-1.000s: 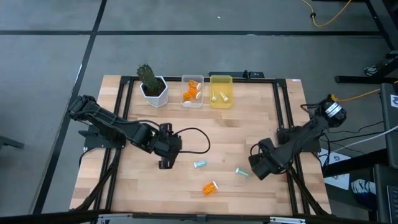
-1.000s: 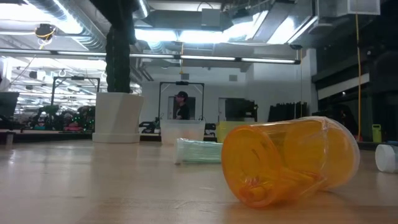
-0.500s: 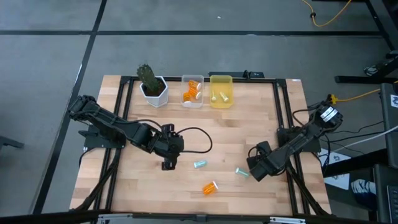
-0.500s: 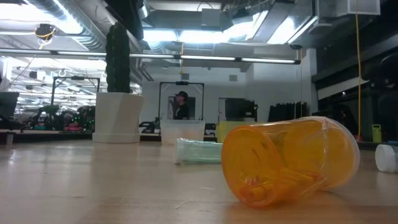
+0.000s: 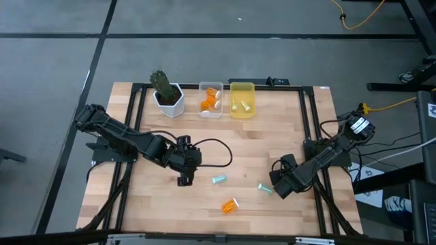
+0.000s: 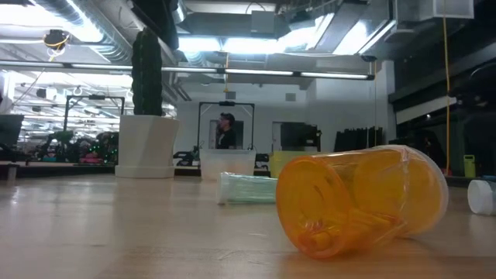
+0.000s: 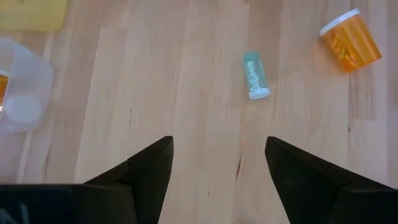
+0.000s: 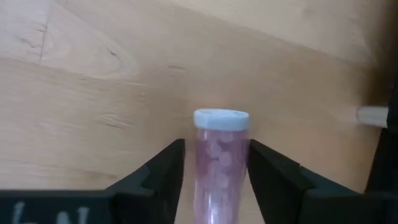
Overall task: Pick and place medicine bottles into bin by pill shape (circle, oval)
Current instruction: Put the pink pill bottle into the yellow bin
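A small teal bottle with a white cap (image 8: 221, 158) lies on the table, also visible in the high view (image 5: 263, 188). My right gripper (image 5: 276, 188) is open, with one finger on each side of it (image 8: 217, 180). Another teal bottle (image 5: 219, 180) lies on its side mid-table and shows in the left wrist view (image 7: 255, 75). An orange bottle with a white cap (image 5: 230, 205) lies near the front edge (image 6: 360, 198). My left gripper (image 5: 182, 179) is open and empty, left of the teal bottles. My right gripper comes down on the right-hand teal bottle from above, its fingers lying along the bottle's sides with the cap end (image 8: 221, 119) sticking out past them. One finger (image 8: 267, 171) stands right against the bottle; I cannot tell whether it touches.
A clear bin (image 5: 211, 100) holding orange bottles and a yellow bin (image 5: 242, 99) holding pale bottles stand at the far edge, beside a white cactus pot (image 5: 168, 97). A black cable (image 5: 216, 151) loops behind my left gripper. A person (image 6: 225, 130) stands far behind the table.
My right gripper has moved down to the right-hand teal bottle. The bottles lie where they were.
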